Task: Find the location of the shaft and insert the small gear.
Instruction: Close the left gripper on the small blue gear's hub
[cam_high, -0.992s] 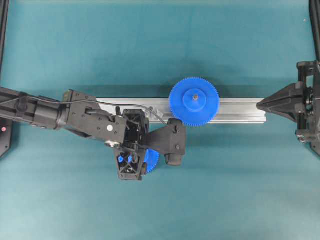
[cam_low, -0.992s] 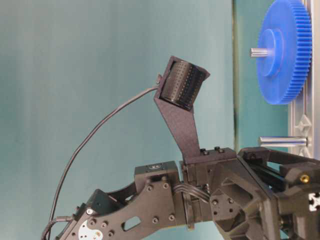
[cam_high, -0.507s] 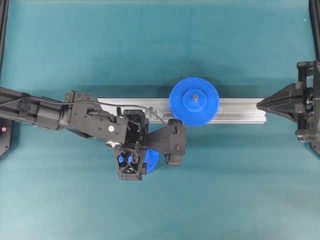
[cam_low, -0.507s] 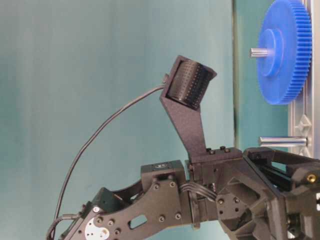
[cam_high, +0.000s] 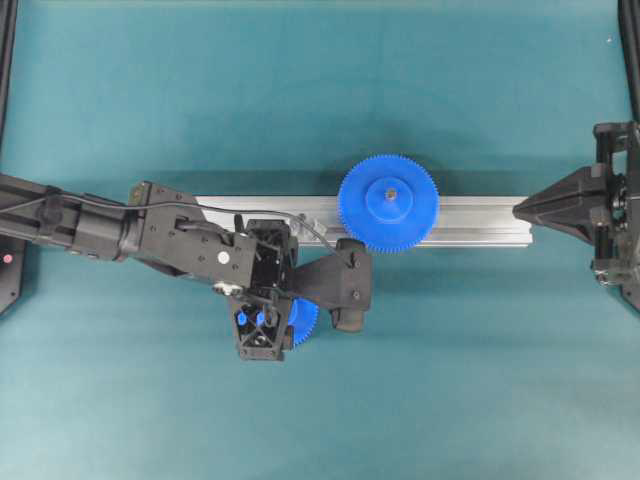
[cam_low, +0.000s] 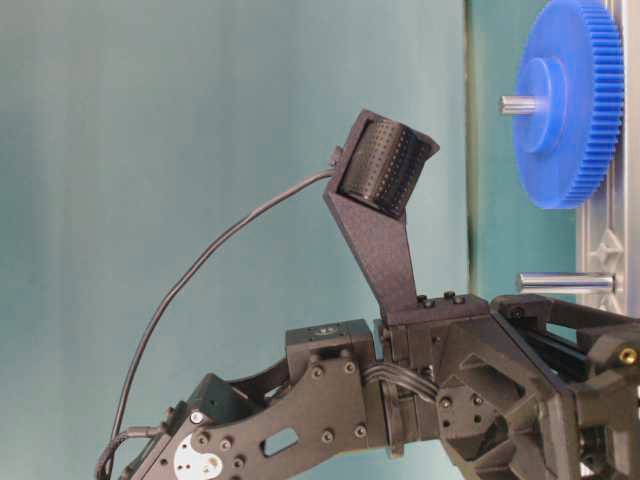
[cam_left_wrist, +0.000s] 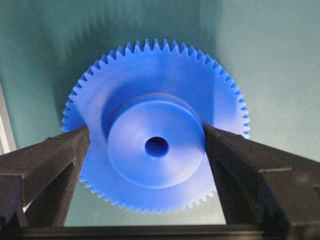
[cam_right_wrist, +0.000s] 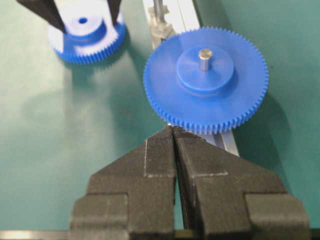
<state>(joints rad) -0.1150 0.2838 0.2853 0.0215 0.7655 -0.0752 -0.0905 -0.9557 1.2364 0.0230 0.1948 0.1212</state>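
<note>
Left tool (cam_left_wrist: 145, 150) shifted slightly, wide open astride small gear (cam_left_wrist: 156, 127), right tool (cam_right_wrist: 174, 135) closed, empty.

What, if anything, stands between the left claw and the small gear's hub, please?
Nothing visible does. The left claw is open with its fingers on either side of the small gear's raised hub, the gear lying flat on the green table.

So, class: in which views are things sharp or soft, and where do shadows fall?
Left wrist view: the small gear is sharp, with its shadow on the mat above it. Right wrist view: the closed right gripper is blurred up close, and the large gear shades the mat on its right. Table-level view: the left arm is dark.
</note>
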